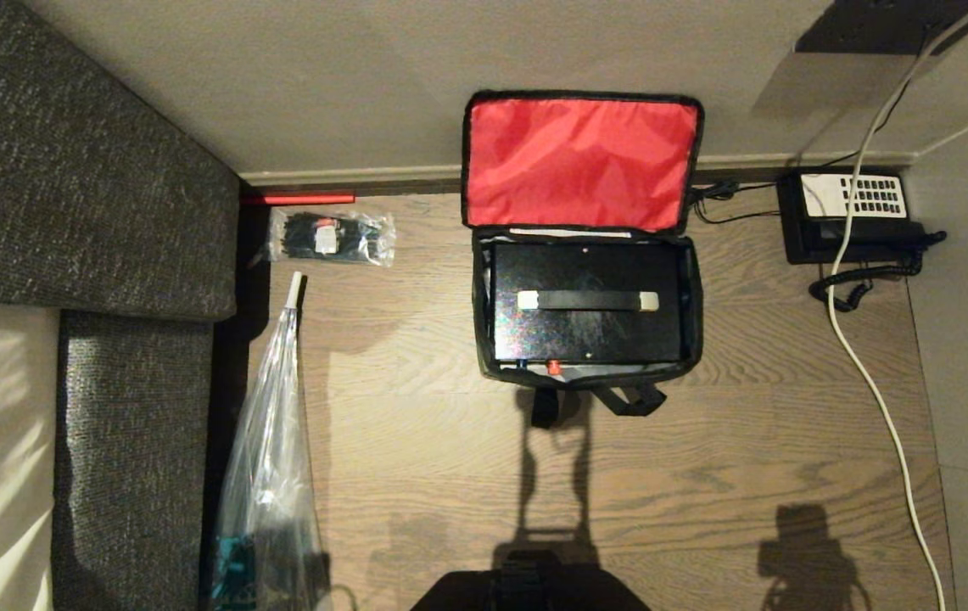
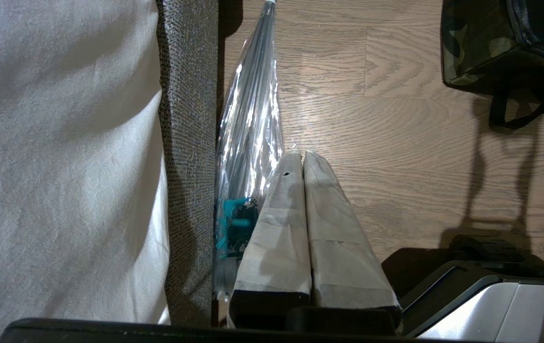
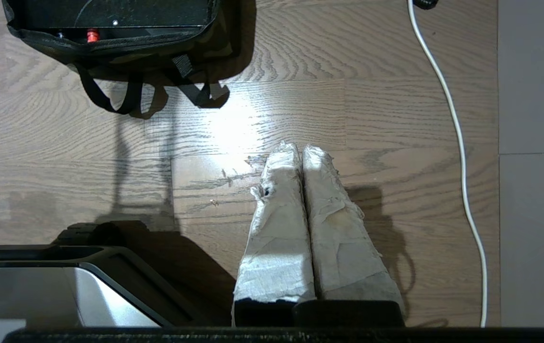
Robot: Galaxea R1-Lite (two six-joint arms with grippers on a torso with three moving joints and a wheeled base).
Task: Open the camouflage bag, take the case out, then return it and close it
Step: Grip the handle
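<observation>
A: Both grippers hang parked with fingers pressed together, holding nothing: left gripper [image 2: 303, 155] and right gripper [image 3: 300, 146], each on the near side of the camouflage bag [image 1: 692, 293].

B: Where's the case [image 1: 587, 312]?

A: Inside the bag, lid open. Best to grasp its handle [image 1: 587, 300] centrally and lift straight.

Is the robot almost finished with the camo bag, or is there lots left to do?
The camouflage bag is already open, its red lid flipped back against the wall. The black case sits inside, though the pictures can't say whether it has been out yet. Nothing is in hand: the left claw and right claw are shut and empty over the floor. The lid at least needs closing.
</observation>
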